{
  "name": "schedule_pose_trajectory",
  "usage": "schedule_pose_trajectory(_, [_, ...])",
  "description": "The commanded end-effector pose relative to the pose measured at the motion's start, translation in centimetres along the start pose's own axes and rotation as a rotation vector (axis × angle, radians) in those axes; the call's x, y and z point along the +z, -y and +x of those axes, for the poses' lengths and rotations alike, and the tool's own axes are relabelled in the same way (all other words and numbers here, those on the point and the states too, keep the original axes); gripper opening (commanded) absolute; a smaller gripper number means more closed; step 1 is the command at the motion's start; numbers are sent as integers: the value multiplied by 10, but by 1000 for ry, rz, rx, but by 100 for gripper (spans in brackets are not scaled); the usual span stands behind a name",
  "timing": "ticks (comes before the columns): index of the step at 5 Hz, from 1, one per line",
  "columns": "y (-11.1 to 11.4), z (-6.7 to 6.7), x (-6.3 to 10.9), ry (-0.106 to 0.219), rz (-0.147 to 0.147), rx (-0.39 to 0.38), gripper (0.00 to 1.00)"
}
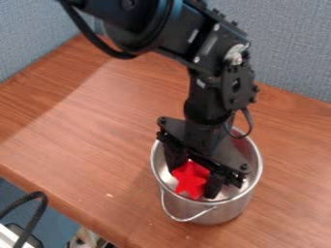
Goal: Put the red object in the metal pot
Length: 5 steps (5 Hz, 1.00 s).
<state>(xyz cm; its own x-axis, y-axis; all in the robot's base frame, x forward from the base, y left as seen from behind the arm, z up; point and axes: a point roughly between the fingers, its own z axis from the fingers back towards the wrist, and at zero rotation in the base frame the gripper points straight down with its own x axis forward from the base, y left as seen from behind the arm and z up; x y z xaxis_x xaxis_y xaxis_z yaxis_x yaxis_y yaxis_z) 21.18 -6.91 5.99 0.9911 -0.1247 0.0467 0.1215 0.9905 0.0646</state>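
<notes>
The metal pot (235,199) stands near the table's front edge, shiny, with a thin wire handle at its front. My gripper (196,167) reaches straight down into the pot's mouth. Its black fingers are shut on the red object (193,178), whose visible end sits inside the pot, below the rim. Most of the block is hidden by the fingers and the pot wall. I cannot tell whether it touches the pot's bottom.
The brown wooden table (91,107) stretches to the left and back of the pot. Its front edge runs close under the pot. A grey wall (39,29) stands behind. Black cables (19,215) lie at the lower left, off the table.
</notes>
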Motion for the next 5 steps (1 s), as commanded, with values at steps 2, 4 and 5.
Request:
schedule_pose_trajectory(2, [11, 8, -19, -5, 21, 82, 100])
schedule_pose_trajectory(4, [1, 10, -14, -1, 21, 96, 100])
schedule_pose_trajectory(5, [8, 7, -12, 3, 19, 108, 100])
